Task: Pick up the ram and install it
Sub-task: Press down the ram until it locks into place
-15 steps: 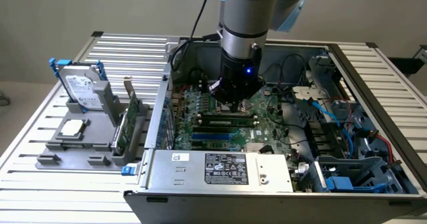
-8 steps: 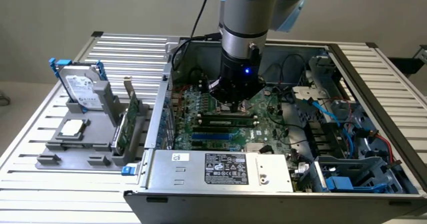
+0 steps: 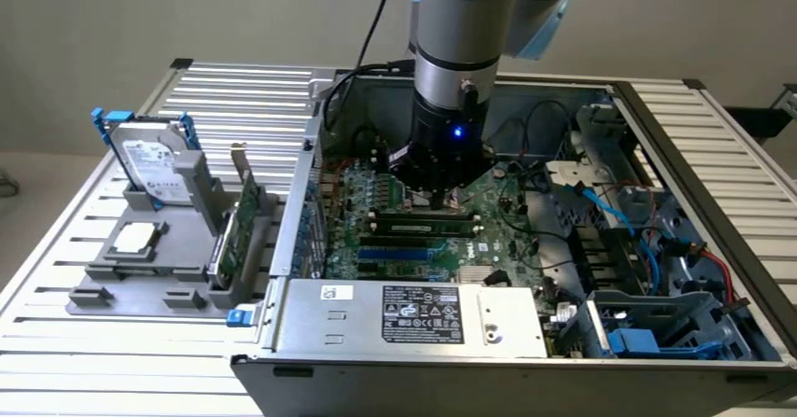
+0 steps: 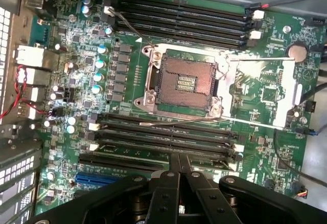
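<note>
Gripper (image 4: 180,163) fully closed, empty, over motherboard (image 4: 76,81) beside ram (image 3: 424,221) seated in slot. Risk: fingers striking board components.

Ram (image 3: 421,221) in mobo (image 3: 498,240) slot, gripper (image 3: 435,196) above

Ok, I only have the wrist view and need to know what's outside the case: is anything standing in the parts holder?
Observer: Yes, a hard drive stands upright in the grey holder, on the exterior view's left of the case.
Operator: Any card there too?
Observer: A green expansion card stands on edge at the holder's side nearest the case.
Operator: And the arm?
Observer: The arm reaches straight down into the open case, its gripper just above the motherboard.
</note>
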### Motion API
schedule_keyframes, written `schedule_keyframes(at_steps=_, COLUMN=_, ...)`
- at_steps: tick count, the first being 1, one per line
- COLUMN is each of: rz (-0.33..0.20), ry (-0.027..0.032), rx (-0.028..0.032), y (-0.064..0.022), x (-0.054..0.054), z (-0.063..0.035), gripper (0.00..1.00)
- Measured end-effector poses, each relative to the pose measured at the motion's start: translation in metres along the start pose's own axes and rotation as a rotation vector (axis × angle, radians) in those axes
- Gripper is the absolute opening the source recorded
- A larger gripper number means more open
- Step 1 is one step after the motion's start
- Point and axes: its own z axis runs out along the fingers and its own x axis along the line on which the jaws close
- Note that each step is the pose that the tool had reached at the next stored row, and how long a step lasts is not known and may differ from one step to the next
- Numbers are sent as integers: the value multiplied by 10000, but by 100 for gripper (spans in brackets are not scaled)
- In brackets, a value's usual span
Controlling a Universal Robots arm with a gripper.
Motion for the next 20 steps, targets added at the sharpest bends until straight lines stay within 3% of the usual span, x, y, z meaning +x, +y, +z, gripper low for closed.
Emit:
schedule_keyframes(at_steps=6, rz=601, ry=13, rx=12, y=0, x=0, z=0, gripper=11)
schedule_keyframes(at_steps=15, rz=667, ry=39, rx=4, y=-141, x=63, z=-9, gripper=11)
schedule_keyframes(at_steps=20, rz=668, ry=37, rx=-2, y=-142, x=65, z=-8, gripper=11)
